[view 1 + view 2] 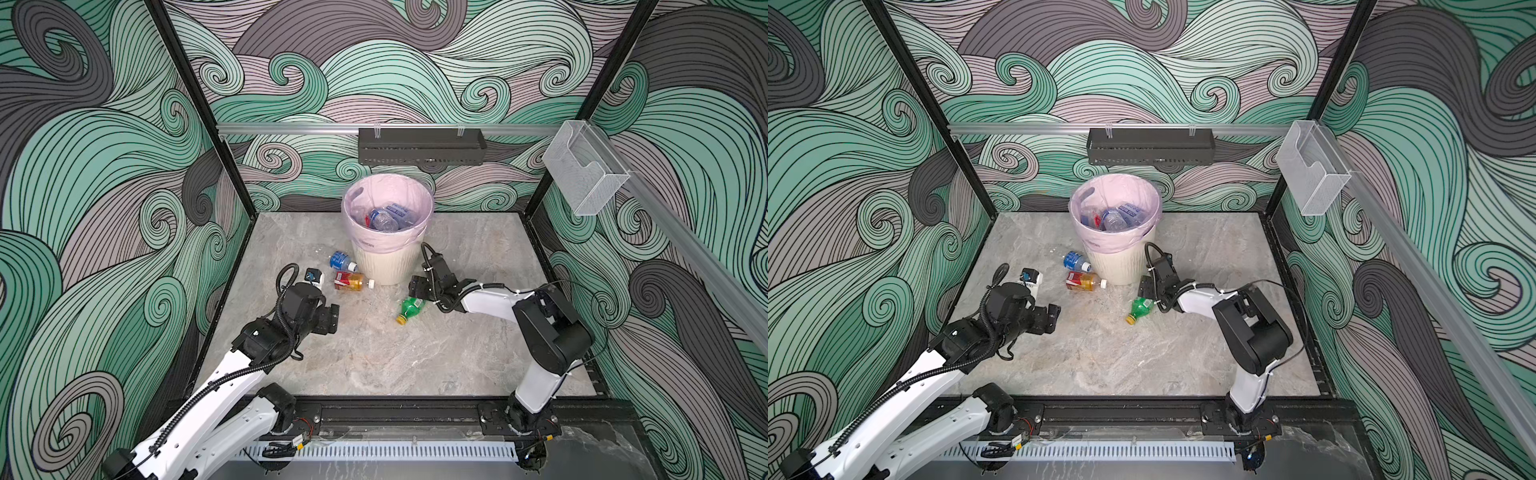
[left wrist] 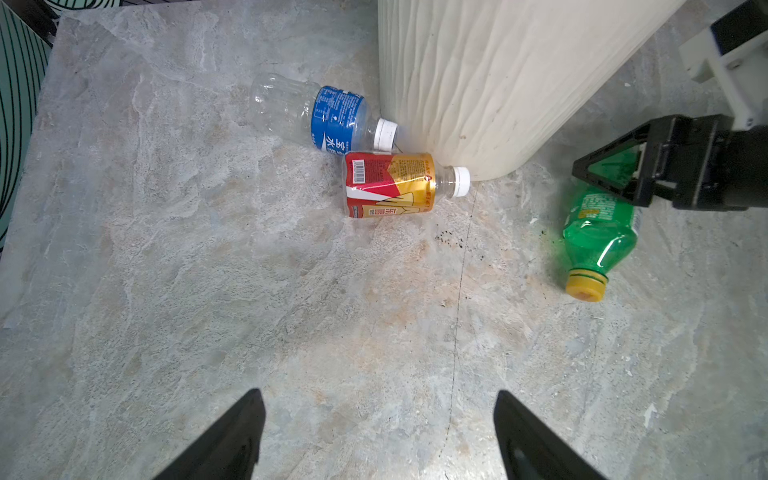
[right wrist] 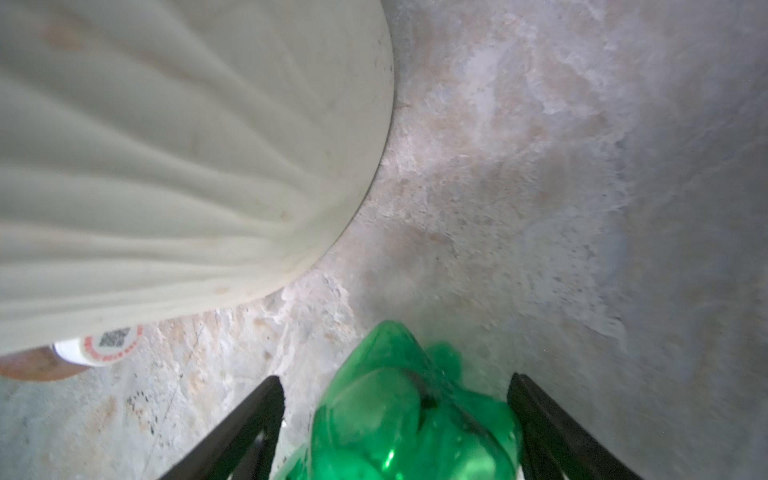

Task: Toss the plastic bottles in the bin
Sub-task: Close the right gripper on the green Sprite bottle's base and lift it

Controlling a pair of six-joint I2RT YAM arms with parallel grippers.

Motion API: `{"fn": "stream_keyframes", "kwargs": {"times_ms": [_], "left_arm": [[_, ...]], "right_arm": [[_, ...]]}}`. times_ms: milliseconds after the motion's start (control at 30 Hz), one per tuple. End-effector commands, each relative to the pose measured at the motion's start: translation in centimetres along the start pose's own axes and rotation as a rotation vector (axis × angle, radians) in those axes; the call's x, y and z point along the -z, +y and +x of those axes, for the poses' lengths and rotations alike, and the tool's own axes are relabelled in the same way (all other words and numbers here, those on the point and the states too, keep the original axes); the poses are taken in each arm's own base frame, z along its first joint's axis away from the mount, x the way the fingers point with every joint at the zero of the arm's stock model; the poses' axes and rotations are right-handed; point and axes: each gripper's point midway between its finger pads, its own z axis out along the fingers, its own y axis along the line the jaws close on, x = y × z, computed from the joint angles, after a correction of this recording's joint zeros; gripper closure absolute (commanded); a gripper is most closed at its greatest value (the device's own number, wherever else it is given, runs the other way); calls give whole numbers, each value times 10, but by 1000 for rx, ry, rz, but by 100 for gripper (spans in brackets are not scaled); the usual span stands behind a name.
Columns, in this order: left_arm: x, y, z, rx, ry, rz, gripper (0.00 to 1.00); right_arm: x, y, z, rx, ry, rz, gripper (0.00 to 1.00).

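- right gripper [image 3: 392,380] sits over the green bottle [image 1: 410,308], jaws spread either side, not squeezing yet; bottle's lying just near-right of the bin [image 1: 388,266]
- left gripper [image 2: 378,399] spread wide, empty
- next, I reckon: pinch, lift above the rim, drop

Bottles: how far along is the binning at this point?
Done: several bottles lie in the bin. In hand: the right gripper straddles the green bottle, jaws not closed on it. Remaining: that one, the blue-label bottle and red-label bottle by the bin's base; left gripper open, empty.
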Motion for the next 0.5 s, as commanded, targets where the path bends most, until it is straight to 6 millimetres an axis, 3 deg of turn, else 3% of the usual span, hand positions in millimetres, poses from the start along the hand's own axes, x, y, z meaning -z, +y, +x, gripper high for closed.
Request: {"fn": "stream_keyframes", "kwargs": {"times_ms": [0,267,467], "left_arm": [[-4,2,-3,7,-2,-13,12],[-11,-4,-5,4,5,5,12],[-12,-4,-3,-4,9,4,12]], "right_arm": [[19,-15,3,150,32,79,14],[39,-30,25,126,116,110,8],[31,-20,34,39,122,39,9]]}}
